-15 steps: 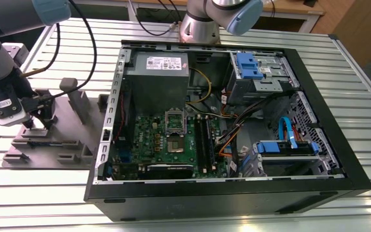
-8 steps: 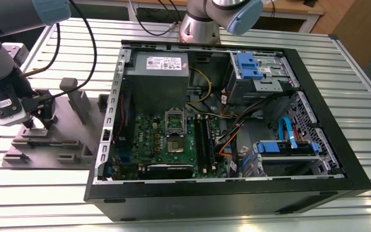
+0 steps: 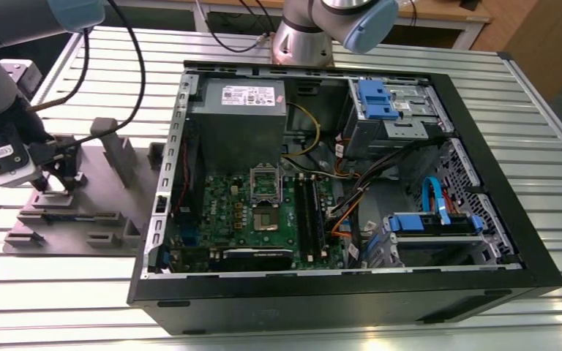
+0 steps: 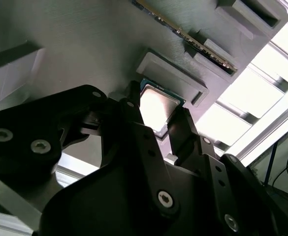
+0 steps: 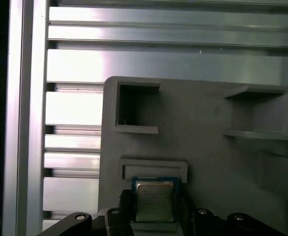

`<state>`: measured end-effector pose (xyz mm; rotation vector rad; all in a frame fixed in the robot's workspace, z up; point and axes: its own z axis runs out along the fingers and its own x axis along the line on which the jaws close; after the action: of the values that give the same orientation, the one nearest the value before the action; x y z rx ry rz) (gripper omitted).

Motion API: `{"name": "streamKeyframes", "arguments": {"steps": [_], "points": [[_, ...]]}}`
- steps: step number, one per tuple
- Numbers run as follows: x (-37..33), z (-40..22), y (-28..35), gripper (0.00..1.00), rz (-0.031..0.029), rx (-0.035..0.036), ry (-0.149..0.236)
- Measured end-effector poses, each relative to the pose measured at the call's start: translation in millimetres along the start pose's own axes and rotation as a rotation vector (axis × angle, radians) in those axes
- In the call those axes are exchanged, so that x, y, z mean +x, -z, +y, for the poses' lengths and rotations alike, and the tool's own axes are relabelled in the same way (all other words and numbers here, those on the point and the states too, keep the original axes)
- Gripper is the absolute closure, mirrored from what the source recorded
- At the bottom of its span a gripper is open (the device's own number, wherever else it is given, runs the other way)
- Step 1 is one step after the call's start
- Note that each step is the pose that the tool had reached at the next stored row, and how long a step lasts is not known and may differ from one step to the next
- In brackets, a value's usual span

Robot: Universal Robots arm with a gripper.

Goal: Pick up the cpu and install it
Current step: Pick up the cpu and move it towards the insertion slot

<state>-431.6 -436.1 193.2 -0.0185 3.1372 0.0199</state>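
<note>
The cpu (image 5: 154, 196), a small square chip with a silvery top, lies in a shallow pocket of the grey fixture plate (image 5: 208, 162); the second wrist view shows the cpu (image 4: 156, 105) too. My gripper (image 5: 154, 210) straddles it, one black finger (image 4: 131, 110) against each side edge, shut on it. In the exterior view the gripper (image 3: 56, 184) stands low over the fixture plate (image 3: 96, 219) at that view's left, outside the computer case. The motherboard's socket (image 3: 265, 216) sits inside the case with its metal frame (image 3: 263, 179) lifted.
The open black computer case (image 3: 515, 241) lies on the slatted aluminium table (image 3: 544, 110). Inside are a grey power supply box (image 3: 237, 124), memory sticks (image 3: 310, 212), blue drive cages (image 3: 379, 99) and loose cables. Upright posts (image 3: 120, 150) rise from the fixture plate.
</note>
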Motion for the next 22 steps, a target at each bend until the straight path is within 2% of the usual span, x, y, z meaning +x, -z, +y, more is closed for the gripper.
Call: {"name": "streamKeyframes", "arguments": {"steps": [16, 22], "points": [[-0.1, 0.4, 29.7, 0.53, -0.0006, 0.0, 0.0], [-0.1, 0.4, 30.2, 0.53, -0.0007, -0.0001, 0.0]]}}
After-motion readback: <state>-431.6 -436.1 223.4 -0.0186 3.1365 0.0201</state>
